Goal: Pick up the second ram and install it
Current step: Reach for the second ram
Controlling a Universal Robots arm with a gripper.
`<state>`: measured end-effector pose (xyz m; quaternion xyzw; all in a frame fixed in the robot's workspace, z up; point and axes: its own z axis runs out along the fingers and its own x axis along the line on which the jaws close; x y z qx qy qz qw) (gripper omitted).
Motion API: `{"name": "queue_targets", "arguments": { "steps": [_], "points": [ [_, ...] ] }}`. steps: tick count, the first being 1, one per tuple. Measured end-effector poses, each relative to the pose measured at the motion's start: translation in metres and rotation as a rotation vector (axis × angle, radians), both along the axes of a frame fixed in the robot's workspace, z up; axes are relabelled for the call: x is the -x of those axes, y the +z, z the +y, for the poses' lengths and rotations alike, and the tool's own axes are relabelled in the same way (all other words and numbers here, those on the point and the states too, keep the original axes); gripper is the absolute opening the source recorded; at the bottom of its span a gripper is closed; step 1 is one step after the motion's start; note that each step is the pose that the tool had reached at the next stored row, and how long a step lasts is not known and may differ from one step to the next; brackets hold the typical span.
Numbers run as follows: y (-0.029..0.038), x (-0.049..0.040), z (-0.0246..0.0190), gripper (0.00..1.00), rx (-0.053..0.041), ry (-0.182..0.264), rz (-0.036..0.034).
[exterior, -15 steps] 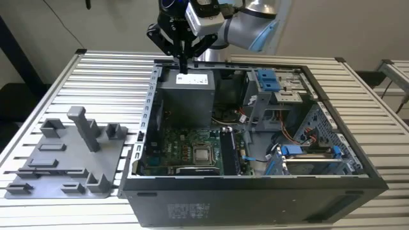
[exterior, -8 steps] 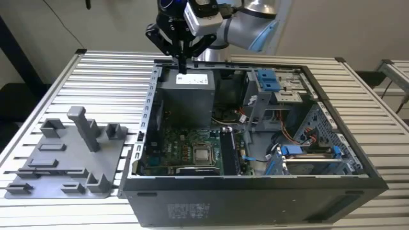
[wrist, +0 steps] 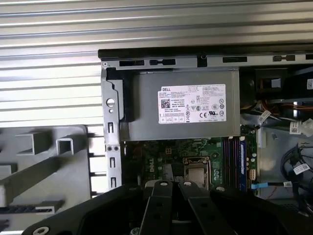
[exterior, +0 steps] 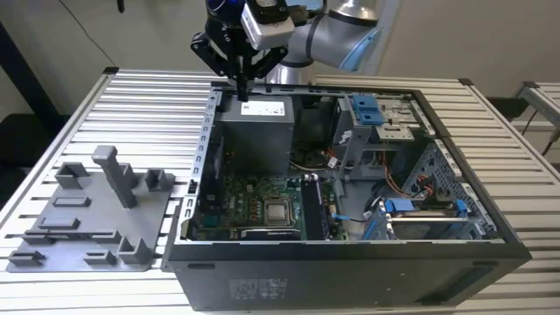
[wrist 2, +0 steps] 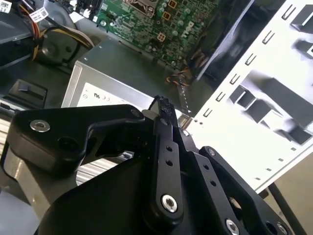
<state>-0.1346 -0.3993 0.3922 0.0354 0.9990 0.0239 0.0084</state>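
At the top centre of the exterior view, the gripper [exterior: 243, 92] hangs over the rear left corner of the open case [exterior: 206, 164]. Its fingers are pressed together with nothing between them. Just below it sits the PSU [exterior: 254, 134]. Lower in the frame the CPU [exterior: 278, 211] lies on the green board, and just to its right the ram [exterior: 313, 207] stands on edge in the slots. Which stick of that dark row is the second one I cannot tell. At the left of the frame the grey tray [exterior: 96, 215], with its post [exterior: 117, 174], rests on the slatted table [exterior: 149, 111], beside the case.

In the second wrist view, the closed gripper [wrist 2: 164, 105] fills the lower half. Its tip lies over the PSU [wrist 2: 122, 83], and the board [wrist 2: 146, 19] is along the top.

In the first wrist view, the gripper [wrist: 171, 186] shows at the bottom centre. The CPU [wrist: 196, 172] is just above it and the ram [wrist: 234, 159] farther right. The PSU [wrist: 181, 105] is at mid-frame, and the tray [wrist: 76, 191] and post [wrist: 29, 176] are at the lower left.
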Motion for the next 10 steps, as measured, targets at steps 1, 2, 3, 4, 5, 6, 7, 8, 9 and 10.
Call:
{"name": "queue_targets", "arguments": {
  "steps": [1, 2, 3, 4, 5, 6, 7, 8, 9, 10],
  "points": [
    [0.0000, 0.0017, -0.0001, 0.11, 0.0000, 0.000, 0.0003],
    [-0.0001, 0.0031, -0.0002, 0.11, -0.0001, 0.000, 0.0007],
    [-0.0002, 0.0040, -0.0002, 0.11, -0.0002, 0.000, 0.0012],
    [-0.0002, 0.0046, -0.0001, 0.11, -0.0001, 0.000, 0.0019],
    [-0.0002, 0.0052, -0.0002, 0.11, 0.0000, 0.000, 0.0025],
    [-0.0002, 0.0061, -0.0002, 0.11, 0.0000, 0.000, 0.0030],
    [-0.0001, 0.0073, -0.0002, 0.11, 0.0000, 0.000, 0.0033],
    [-0.0002, 0.0087, -0.0002, 0.11, 0.0000, 0.000, 0.0036],
    [-0.0002, 0.0101, -0.0002, 0.11, 0.0000, 0.000, 0.0038],
    [-0.0003, 0.0113, -0.0002, 0.11, 0.0000, 0.000, 0.0041]
  ]
}}
